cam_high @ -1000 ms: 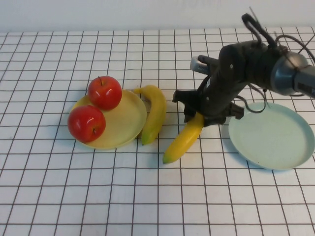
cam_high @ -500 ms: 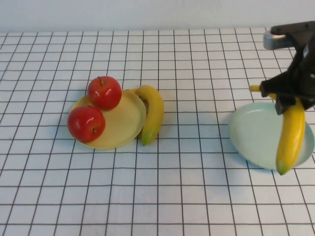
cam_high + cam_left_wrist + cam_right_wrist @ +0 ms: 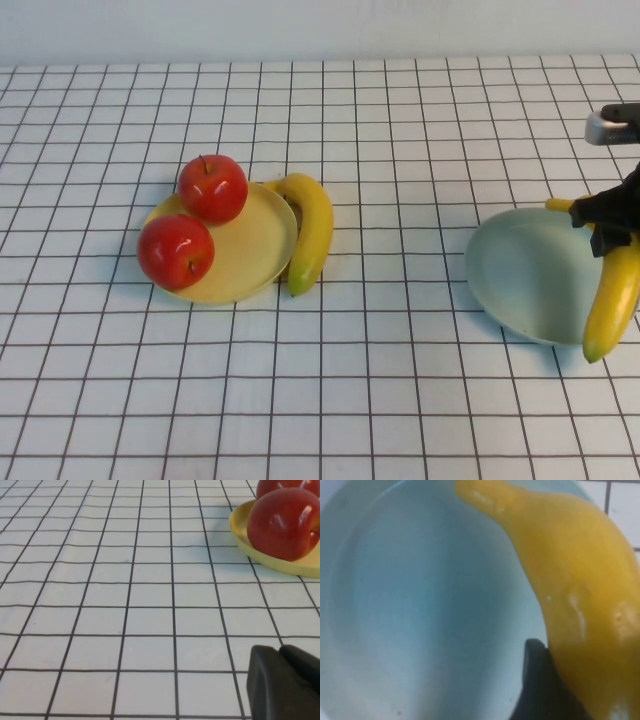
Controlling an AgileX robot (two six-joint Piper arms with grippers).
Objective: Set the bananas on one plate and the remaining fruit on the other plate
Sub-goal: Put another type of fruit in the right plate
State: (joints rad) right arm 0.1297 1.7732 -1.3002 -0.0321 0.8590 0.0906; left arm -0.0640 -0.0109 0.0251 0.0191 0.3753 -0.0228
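- Because the sorting puts bananas on the pale blue-green plate (image 3: 525, 275), the right end effector (image 3: 610, 225) hangs at that plate's far right rim, clamped on a banana (image 3: 612, 300) near its far end; the fruit is held roughly level, its near tip past the plate's near-right edge.
- Seen from the right wrist, the held banana (image 3: 570, 580) hangs at the plate's (image 3: 420, 605) right rim, so a release here would likely land it partly on the rim; easing it inward looks wise.
- Both apples, one (image 3: 212, 188) behind the other (image 3: 176, 251), already sit on the yellow plate (image 3: 250, 255), so that half seems finished.
- A second banana (image 3: 308, 232) rests on the gridded surface (image 3: 400, 400), curled against the yellow plate's right rim and touching it, awaiting its turn.
- With no work on its side, the left end effector (image 3: 285, 680) waits fully closed and empty, well above the surface well to the left of the yellow plate (image 3: 270, 555).
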